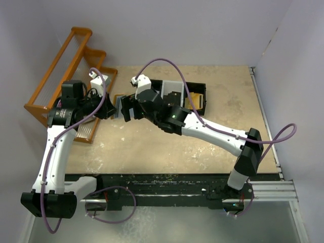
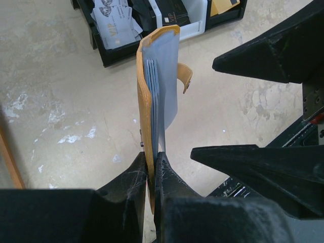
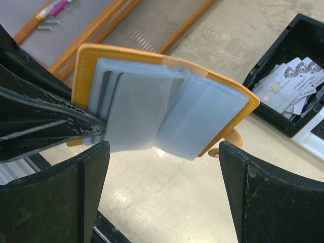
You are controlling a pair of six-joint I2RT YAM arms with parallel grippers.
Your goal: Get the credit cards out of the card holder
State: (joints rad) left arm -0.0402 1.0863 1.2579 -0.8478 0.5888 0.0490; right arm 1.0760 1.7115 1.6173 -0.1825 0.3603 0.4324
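The tan-orange card holder (image 2: 144,101) stands on edge above the table, and my left gripper (image 2: 153,163) is shut on its lower end. It hangs open, showing pale blue-grey panels (image 3: 202,119). Thin card edges (image 2: 151,83) show between the panels. My right gripper (image 3: 164,188) is open just beside the holder, one finger (image 3: 76,195) on each side of the panels' free end, touching nothing. From above, both grippers meet at the holder (image 1: 118,105) at the table's back left.
A black compartment tray (image 1: 197,85) sits behind the right gripper, with several silver VIP cards (image 2: 114,20) in one compartment. An orange wooden rack (image 1: 66,66) stands at the far left. Walls close in the back and right.
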